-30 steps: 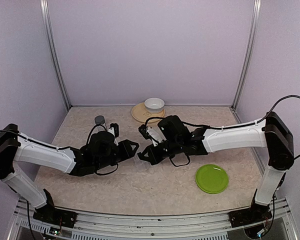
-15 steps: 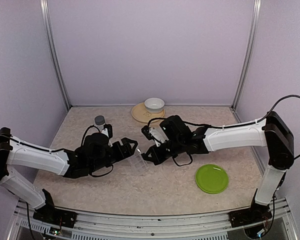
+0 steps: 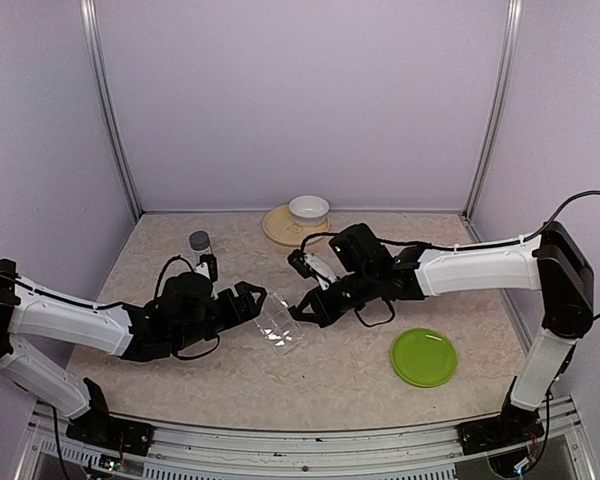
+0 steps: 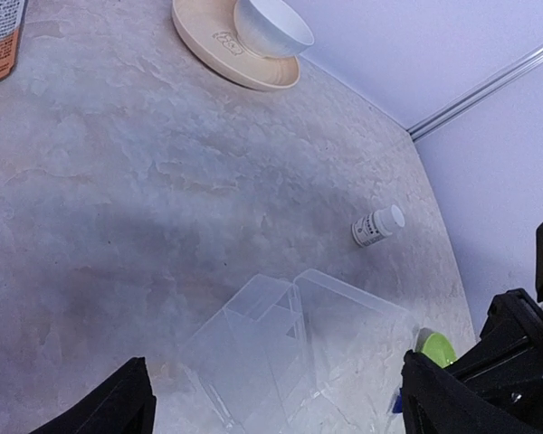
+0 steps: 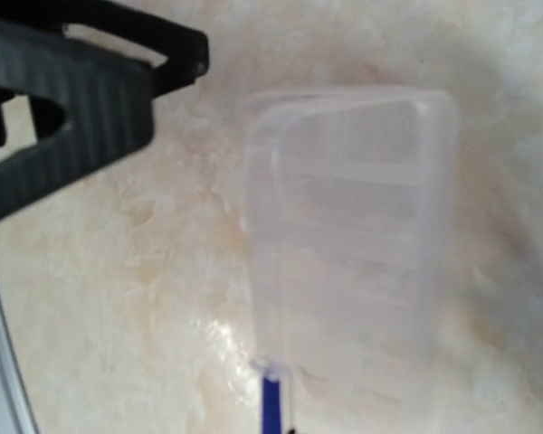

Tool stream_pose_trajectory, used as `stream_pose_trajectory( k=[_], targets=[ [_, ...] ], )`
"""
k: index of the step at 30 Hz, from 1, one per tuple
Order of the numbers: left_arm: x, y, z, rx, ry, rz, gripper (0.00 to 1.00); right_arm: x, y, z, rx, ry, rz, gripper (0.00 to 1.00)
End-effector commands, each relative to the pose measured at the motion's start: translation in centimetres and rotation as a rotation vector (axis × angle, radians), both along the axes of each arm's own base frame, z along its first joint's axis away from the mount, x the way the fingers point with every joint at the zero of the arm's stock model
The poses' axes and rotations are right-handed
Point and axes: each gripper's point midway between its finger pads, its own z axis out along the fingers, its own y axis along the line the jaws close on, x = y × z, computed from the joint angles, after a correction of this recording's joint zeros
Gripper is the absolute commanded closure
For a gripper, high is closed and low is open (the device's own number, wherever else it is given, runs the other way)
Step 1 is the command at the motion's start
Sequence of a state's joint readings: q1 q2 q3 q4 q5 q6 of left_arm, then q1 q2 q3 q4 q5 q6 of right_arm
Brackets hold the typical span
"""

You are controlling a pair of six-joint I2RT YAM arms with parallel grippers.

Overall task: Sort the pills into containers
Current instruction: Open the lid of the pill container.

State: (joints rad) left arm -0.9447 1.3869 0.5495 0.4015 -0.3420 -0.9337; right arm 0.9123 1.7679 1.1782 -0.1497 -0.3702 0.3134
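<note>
Above the marbled beige tabletop (image 3: 330, 395) is the flat, clear, rectangular plastic pill box (image 3: 278, 325), which lies near the middle of the top view, a little toward 6 o'clock, its small compartments faintly visible. It hangs in the air between the two grippers and the right one holds it.

The left gripper (image 3: 252, 297) sits just beside the box at its 10 o'clock, fingers spread wide and closed on nothing. In the left wrist view its two black fingertips (image 4: 118, 411) stand at 7 and 4 o'clock of the picture, and the box (image 4: 281, 353) shows between them as two clear panels meeting along a ridge.

The right gripper (image 3: 300, 310) hangs at the box's 1 o'clock, right at its edge, fingers pressed together. In the right wrist view the box (image 5: 353, 235) fills the middle, and a thin blue sliver (image 5: 270, 402) shows at 6 o'clock against the box's near corner. Whether the gripper pinches that sliver cannot be told.

No pills show in any view.

A round tan plate (image 3: 278, 228) with a white ceramic bowl (image 3: 308, 208) on it stands at 12 o'clock of the table, and a grey-capped bottle (image 3: 199, 241) stands upright at 10 o'clock. A round lime-green plate (image 3: 423, 357) lies at 4 o'clock, well apart from the box. The left wrist view also shows a small white bottle (image 4: 377, 226) standing upright beyond the box.
</note>
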Motion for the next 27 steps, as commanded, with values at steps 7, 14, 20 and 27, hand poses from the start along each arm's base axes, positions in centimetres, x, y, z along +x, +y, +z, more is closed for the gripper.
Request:
stream_pose_trajectory(
  k=[7,14,20,27],
  targets=[
    [-0.5,-0.9,0.4,-0.017,-0.054,-0.147,0.12,-1.2,-1.6,3.5,0.095,0.016,0.148,1.0],
    [-0.5,-1.9,1.7,-0.052,-0.096,-0.297,0.15,-2.3,-2.2,4.8,0.107,0.009,0.237,1.0],
    [-0.5,-3.0,2.5,-0.06,-0.128,-0.428,0.16,-3.4,-2.4,6.2,0.145,0.0,0.289,1.0],
    [-1.9,-4.6,2.4,-0.112,-0.132,-0.574,0.23,-4.0,-2.6,6.9,0.164,-0.002,0.316,1.0]
  ],
)
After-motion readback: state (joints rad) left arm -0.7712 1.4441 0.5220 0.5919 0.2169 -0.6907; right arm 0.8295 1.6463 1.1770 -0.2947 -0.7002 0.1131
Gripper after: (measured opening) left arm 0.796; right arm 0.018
